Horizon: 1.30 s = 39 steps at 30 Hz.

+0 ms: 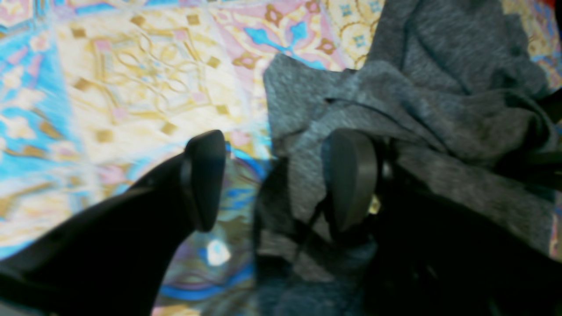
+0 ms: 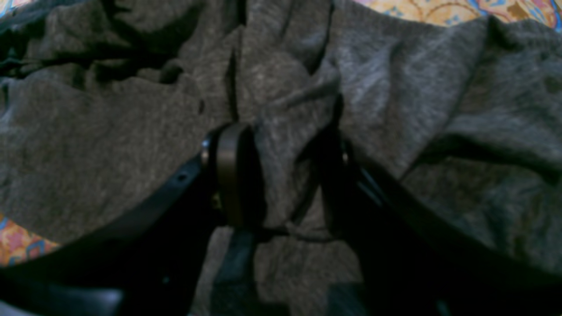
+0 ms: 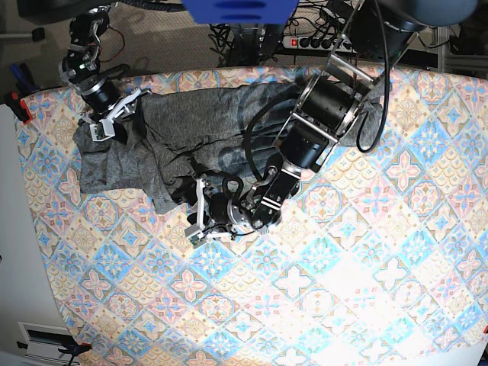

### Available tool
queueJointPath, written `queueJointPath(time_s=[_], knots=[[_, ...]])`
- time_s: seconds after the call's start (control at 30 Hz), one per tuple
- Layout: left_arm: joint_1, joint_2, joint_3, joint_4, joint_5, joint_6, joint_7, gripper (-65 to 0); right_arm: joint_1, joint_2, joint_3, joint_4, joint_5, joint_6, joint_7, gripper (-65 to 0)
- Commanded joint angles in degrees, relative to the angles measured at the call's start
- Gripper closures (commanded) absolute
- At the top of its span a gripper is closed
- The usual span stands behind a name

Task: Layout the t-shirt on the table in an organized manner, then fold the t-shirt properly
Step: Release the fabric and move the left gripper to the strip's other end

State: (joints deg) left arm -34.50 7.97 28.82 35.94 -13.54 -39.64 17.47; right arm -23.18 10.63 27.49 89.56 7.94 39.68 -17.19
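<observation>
We see the heathered charcoal-grey knit t-shirt (image 3: 191, 133) lying crumpled on the upper left part of the wide table covered in a pastel pink, blue and beige diamond-tile cloth (image 3: 366, 252). It is bunched into ridges and folds, not spread flat; one flap reaches toward the table's left edge, and another part runs right beneath the black jointed left arm (image 3: 320, 114).

Left gripper (image 1: 276, 180): low over the table at the shirt's lower edge. Its black fingers (image 1: 204, 180) are partly open. One pad sits over bare patterned cloth; the other (image 1: 351, 180) rests against a fold of grey fabric. A hem of the shirt lies in the gap, but the pads do not press on it.

Right gripper (image 2: 285, 175): at the shirt's upper left corner in the base view (image 3: 107, 122). Its wrist view is filled with grey knit. The fingers (image 2: 232, 175) stand partly apart with a raised ridge of fabric between them, gathered from both sides. The far pad is in shadow, so we cannot tell how firm the pinch is.
</observation>
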Motion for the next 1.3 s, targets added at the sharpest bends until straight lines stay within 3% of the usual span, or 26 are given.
queueJointPath(time_s=[0.0,0.13,0.3,0.4,0.53,0.67,0.8,0.9,1.1,1.27], knots=[[-0.4,1.0,0.0,1.0,-1.1,-0.4,-0.8,-36.5,0.4,0.8,0.6,2.0,1.3,0.3,1.8,-23.7],[5.5,0.5,-0.1,9.0,-1.5,-0.4,-0.8,-36.5,0.4,0.8,0.6,4.9,1.3,0.3,1.8,-23.6],[13.4,-4.3,-0.3,27.2,-1.5,-0.4,-0.8,-36.5,0.4,0.8,0.6,6.3,1.3,0.3,1.4,-23.4],[15.7,-6.9,-0.6,34.3,-1.5,-0.4,-0.7,-36.5,0.4,0.8,0.4,6.3,1.3,0.3,1.3,-19.7],[20.0,-8.3,-6.1,41.5,-1.5,-0.4,-0.7,-36.5,0.4,0.8,0.3,6.3,1.3,0.3,1.3,-14.6],[25.1,-8.9,-12.2,47.8,-1.4,-0.4,-0.6,-36.5,0.4,0.8,0.3,6.3,1.3,0.3,1.3,-14.2],[31.7,-12.0,-16.0,56.2,-1.4,-0.4,4.1,-36.5,0.4,0.8,0.3,5.8,1.2,0.3,1.3,-14.3],[37.7,-14.7,-20.1,62.4,-1.4,-0.4,5.8,-36.5,0.5,0.8,0.3,5.8,1.2,0.3,1.2,-17.3],[49.0,-17.7,-31.1,71.3,-1.5,-0.4,5.8,-36.5,0.5,0.8,0.3,5.8,1.2,0.3,-2.5,-31.3],[55.0,-17.7,-39.9,75.6,-1.5,-0.4,5.8,-36.6,1.5,0.8,0.3,5.8,1.2,0.3,-2.8,-30.3]])
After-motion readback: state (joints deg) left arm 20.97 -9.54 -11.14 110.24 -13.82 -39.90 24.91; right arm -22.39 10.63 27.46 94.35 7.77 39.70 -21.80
